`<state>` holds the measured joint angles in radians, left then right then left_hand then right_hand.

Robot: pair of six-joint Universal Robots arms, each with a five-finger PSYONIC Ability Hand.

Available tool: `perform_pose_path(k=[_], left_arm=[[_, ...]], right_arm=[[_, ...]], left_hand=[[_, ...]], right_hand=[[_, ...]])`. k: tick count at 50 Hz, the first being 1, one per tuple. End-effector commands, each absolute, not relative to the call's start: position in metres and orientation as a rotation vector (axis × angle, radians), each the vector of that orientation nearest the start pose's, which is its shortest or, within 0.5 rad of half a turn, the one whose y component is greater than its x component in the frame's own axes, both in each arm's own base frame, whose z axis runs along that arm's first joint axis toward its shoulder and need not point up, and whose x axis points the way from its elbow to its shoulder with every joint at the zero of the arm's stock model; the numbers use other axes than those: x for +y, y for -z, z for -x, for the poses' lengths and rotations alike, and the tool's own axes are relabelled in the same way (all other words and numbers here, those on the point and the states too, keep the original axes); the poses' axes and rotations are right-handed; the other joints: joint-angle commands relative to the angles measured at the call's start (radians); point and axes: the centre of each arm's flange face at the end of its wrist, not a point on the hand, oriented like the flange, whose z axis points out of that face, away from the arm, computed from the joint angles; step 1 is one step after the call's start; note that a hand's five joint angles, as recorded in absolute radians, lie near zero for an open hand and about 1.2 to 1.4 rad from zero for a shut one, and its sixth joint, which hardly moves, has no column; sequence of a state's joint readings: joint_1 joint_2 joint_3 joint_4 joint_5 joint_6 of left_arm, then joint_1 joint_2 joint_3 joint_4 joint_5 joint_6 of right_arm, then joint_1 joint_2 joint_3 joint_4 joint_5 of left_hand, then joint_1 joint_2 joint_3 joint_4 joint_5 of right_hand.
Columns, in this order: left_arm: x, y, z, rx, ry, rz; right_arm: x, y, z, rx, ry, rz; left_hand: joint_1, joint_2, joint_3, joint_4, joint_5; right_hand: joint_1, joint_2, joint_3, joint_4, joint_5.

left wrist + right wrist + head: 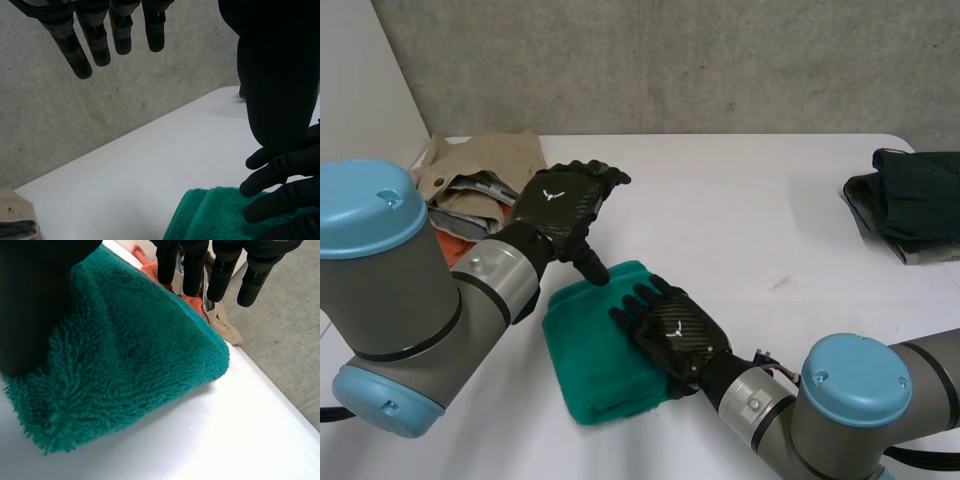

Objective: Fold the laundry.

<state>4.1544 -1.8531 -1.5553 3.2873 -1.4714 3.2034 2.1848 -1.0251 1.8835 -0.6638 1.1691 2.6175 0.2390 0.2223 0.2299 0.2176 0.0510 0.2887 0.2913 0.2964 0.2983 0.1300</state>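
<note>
Your right hand (672, 328) lies flat on the folded, fuzzy teal-green towel (590, 380) at the near middle of the white table (750, 220). Its fingers (192, 270) are straight and unclenched, pressing the towel rather than gripping it. Your left hand (560, 205) hovers over the towel's far corner, fingers spread and relaxed, holding nothing. Its thumb points down at the cloth, but you cannot tell whether it touches.

The towel looks already doubled over, so the step in hand is probably smoothing or finishing this fold. The next move calls for either taking an edge for one more fold, or lifting both hands clear and setting the towel aside.

The laundry sits directly on the table. A loose heap of beige and orange garments (480, 175) waits at the far left, and a dark folded stack (910, 200) rests at the far right, well apart.
</note>
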Motion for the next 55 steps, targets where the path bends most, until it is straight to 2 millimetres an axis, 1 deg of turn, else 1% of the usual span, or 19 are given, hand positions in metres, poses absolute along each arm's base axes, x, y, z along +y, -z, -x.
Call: perform_pose_path(k=[1, 5, 20, 23, 29, 33, 38, 43, 48, 55], left_arm=[[-0.225, -0.233, 0.306, 2.540, 2.282, -0.937], [-0.224, -0.233, 0.308, 2.540, 2.283, -0.949], [-0.223, -0.231, 0.307, 2.549, 2.272, -0.948], [-0.223, -0.232, 0.307, 2.548, 2.272, -0.945], [-0.224, -0.232, 0.307, 2.547, 2.273, -0.943], [-0.223, -0.233, 0.307, 2.546, 2.277, -0.949], [-0.222, -0.231, 0.307, 2.550, 2.270, -0.951], [-0.221, -0.228, 0.307, 2.560, 2.257, -0.957], [-0.221, -0.228, 0.307, 2.561, 2.257, -0.957], [-0.221, -0.228, 0.306, 2.562, 2.255, -0.955]], right_arm=[[-0.166, -0.092, -0.321, 1.653, 1.669, 1.467], [-0.162, -0.092, -0.320, 1.653, 1.654, 1.472], [-0.178, -0.101, -0.332, 1.590, 1.738, 1.487], [-0.181, -0.107, -0.333, 1.586, 1.763, 1.476], [-0.180, -0.109, -0.331, 1.597, 1.757, 1.469], [-0.176, -0.109, -0.328, 1.621, 1.724, 1.470], [-0.168, -0.104, -0.323, 1.658, 1.655, 1.489], [-0.166, -0.101, -0.321, 1.667, 1.640, 1.491], [-0.168, -0.104, -0.323, 1.649, 1.662, 1.499], [-0.177, -0.108, -0.329, 1.624, 1.703, 1.491]], left_hand=[[-0.011, 0.006, -0.002, 0.011, 0.003], [-0.011, 0.006, -0.002, 0.011, 0.003], [-0.011, 0.006, -0.002, 0.011, 0.003], [-0.011, 0.006, -0.002, 0.011, 0.003], [-0.011, 0.006, -0.002, 0.011, 0.003], [-0.011, 0.006, -0.002, 0.011, 0.003], [-0.011, 0.006, -0.002, 0.011, 0.003], [-0.011, 0.006, -0.002, 0.011, 0.003], [-0.014, 0.003, -0.005, 0.008, 0.000], [-0.014, 0.003, -0.005, 0.008, 0.000]], right_hand=[[0.055, 0.052, 0.047, 0.045, 0.039], [0.055, 0.052, 0.047, 0.045, 0.039], [0.075, 0.073, 0.067, 0.066, 0.059], [0.075, 0.073, 0.067, 0.066, 0.059], [0.075, 0.073, 0.067, 0.066, 0.059], [0.069, 0.067, 0.062, 0.060, 0.053], [0.061, 0.058, 0.053, 0.051, 0.045], [0.058, 0.055, 0.050, 0.048, 0.042], [0.058, 0.055, 0.050, 0.048, 0.042], [0.072, 0.070, 0.065, 0.063, 0.056]])
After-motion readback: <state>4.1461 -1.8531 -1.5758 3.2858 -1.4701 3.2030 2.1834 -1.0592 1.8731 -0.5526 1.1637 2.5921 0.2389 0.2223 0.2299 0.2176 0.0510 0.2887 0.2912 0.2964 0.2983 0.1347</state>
